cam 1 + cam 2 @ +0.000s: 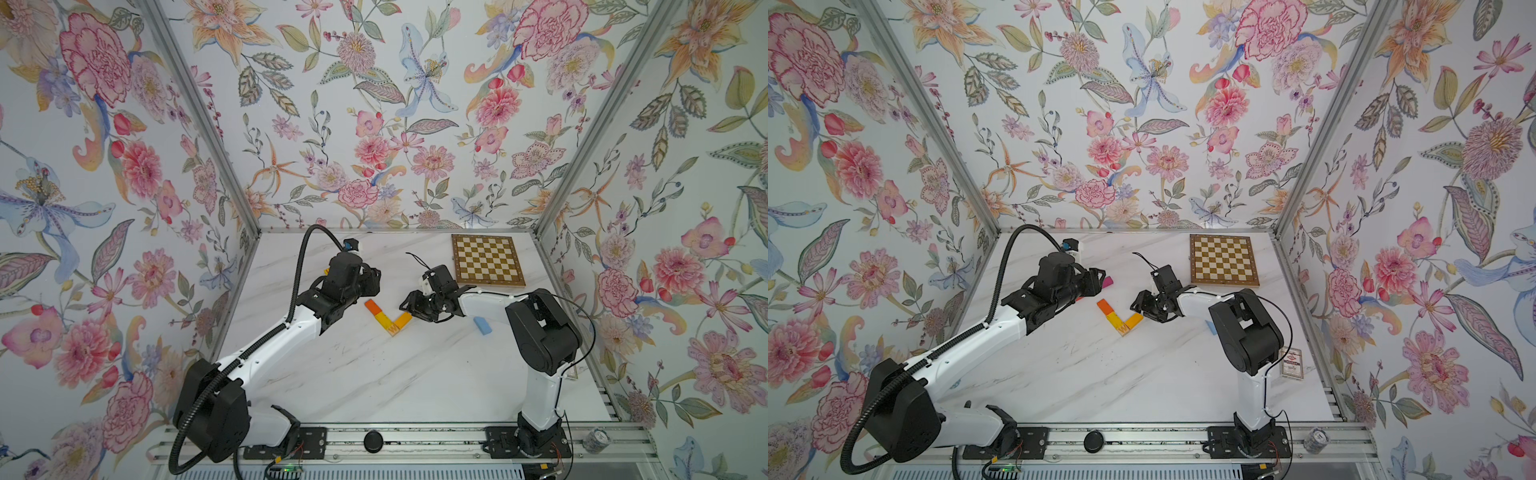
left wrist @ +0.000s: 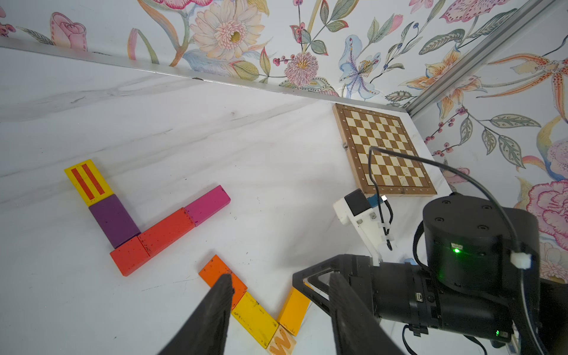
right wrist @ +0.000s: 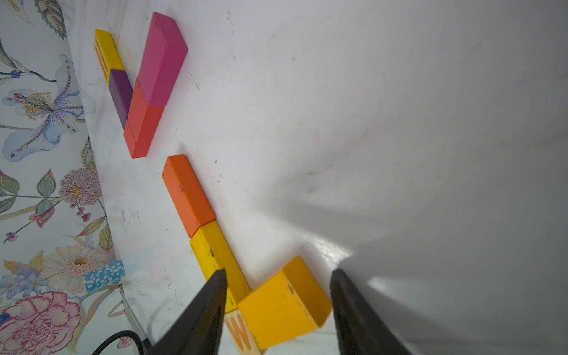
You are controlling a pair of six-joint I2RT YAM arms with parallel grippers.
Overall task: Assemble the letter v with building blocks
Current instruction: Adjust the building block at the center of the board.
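Marble-veined white, the desk (image 1: 353, 374) is carrying everything I am watching from here. Near its middle the letter v (image 1: 388, 319) is lying flat. An orange block (image 3: 187, 193) and a yellow block (image 3: 215, 255) are running end to end toward the far left corner. A W cube (image 3: 242, 335) is sitting at the point of the shape. An amber block (image 3: 282, 304) is forming the short arm toward the far right corner, touching the cube. The right gripper (image 3: 279, 270) is reaching low over that amber block with its fingers (image 3: 212, 307) standing apart, one on each side. I am not able to tell whether they are pressing on it or only flanking it. The left gripper (image 2: 280, 276) is hanging near the orange end of the row, its fingers partly open and holding nothing. Toward the far left corner a second v (image 2: 144, 227) is lying. A striped yellow block (image 2: 88, 181) and a purple block (image 2: 113, 219) are making one row, while two red blocks (image 2: 167, 230) and a magenta block (image 2: 208, 203) are making the other. In both top views the left arm (image 1: 270, 340) is hiding most of it. A chessboard (image 1: 486, 259) is lying in the far right corner. A light blue block (image 1: 483, 325) is lying alone toward the right edge beside the right arm (image 1: 540, 328). A card box (image 1: 1291, 362) is resting by that edge nearer the front.
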